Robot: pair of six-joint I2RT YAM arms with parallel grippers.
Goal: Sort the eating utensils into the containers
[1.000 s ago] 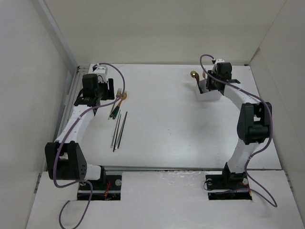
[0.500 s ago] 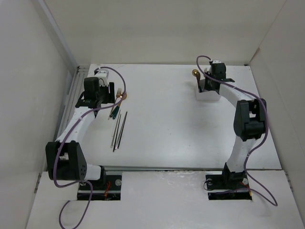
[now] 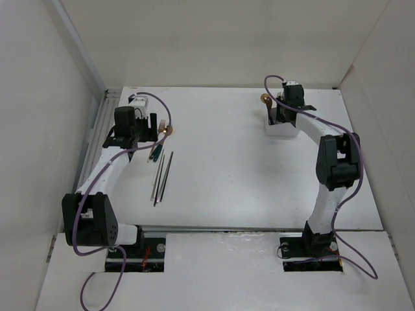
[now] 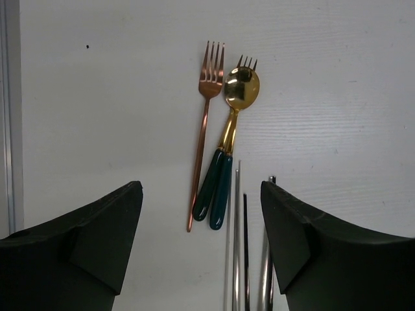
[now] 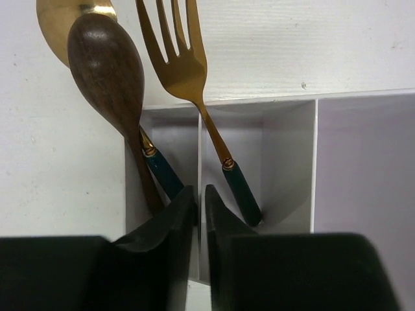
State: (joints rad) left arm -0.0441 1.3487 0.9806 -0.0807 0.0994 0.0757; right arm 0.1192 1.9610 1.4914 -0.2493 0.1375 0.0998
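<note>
Currently nothing is held on either side. Entries follow.

Left gripper (image 4: 200, 189): my fingers (image 4: 84, 249) stand wide apart, closed on nothing, over the tabletop (image 4: 97, 97) near its left edge, in the far half. I cannot judge how high they are above the surface.

Copper fork (image 4: 203, 133): flat on the tabletop, tines toward the far edge. In the wrist view its handle end lies between my left fingertips.

Gold spoon (image 4: 240, 89): just right of the copper fork, green handle. It lies over a second fork (image 4: 247, 62), of which only the tine tips and a matching green handle show.

Chopsticks (image 4: 237, 246): silver-grey, right of the green handles, pointing toward the near edge. They are cut off by the bottom of the wrist view and partly behind my finger, so the count is unclear.

Box (image 3: 283, 127): white, by the far edge, right of centre. From above it is partly hidden under my right arm.

Right gripper (image 5: 201, 197): fingers all but together, with a thin slit between them, at the box's near wall. The divider (image 5: 199, 149) runs into that slit, and I cannot tell whether it is nipped.

Wooden spoon (image 5: 107, 61): leftmost compartment, bowl leaning out over the far rim, lower handle hidden behind my finger.

Second gold spoon (image 5: 55, 23): same compartment, bowl largely covered by the wooden spoon and cut off at the top of the view.

Gold fork (image 5: 178, 55): next compartment, green handle down inside, tine tips cut off at the top.

A third compartment runs off the right of the view.
</note>
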